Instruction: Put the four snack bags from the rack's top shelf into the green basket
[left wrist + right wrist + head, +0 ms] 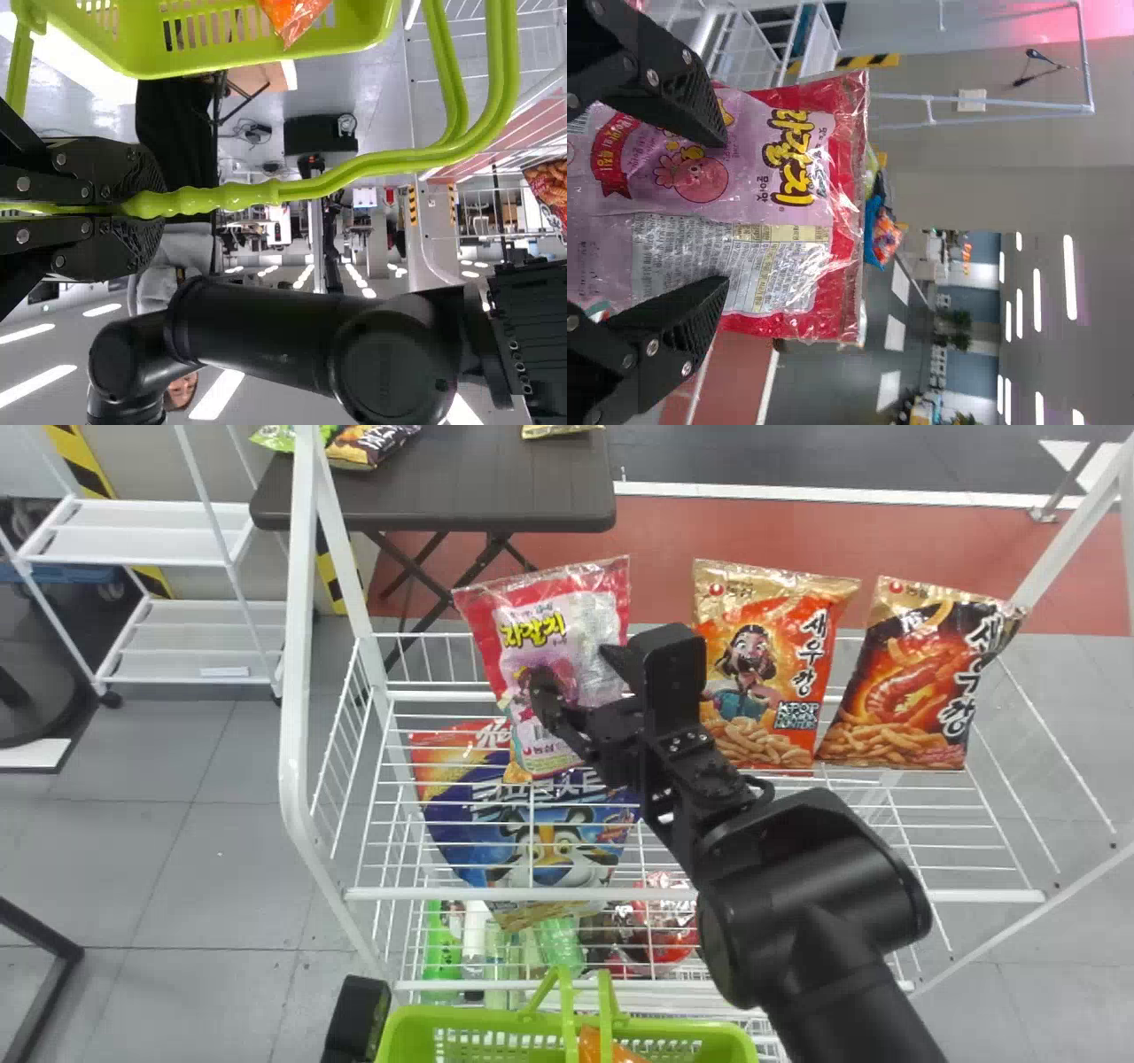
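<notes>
From where I stand, the head view has the rack point(695, 895) with three snack bags along its top shelf: the pink bag point(580, 615) at the left end, leaning a bit, then the orange bag point(762, 713) and the dark bag point(904, 673) to the right. The right gripper point(574, 671) is over the rack, right at the pink bag. Under the rack's top shelf sits a tiger bag point(554, 846). The green basket point(412, 1036) is at the rack's near side, an orange packet point(598, 1050) in it, and the left gripper point(356, 1017) is by its left end. In the left wrist view, that left gripper point(133, 204) is clamped on the basket's handle point(345, 173). In the right wrist view, the right gripper point(722, 212) has its fingers spread well apart across the pink bag's front.
</notes>
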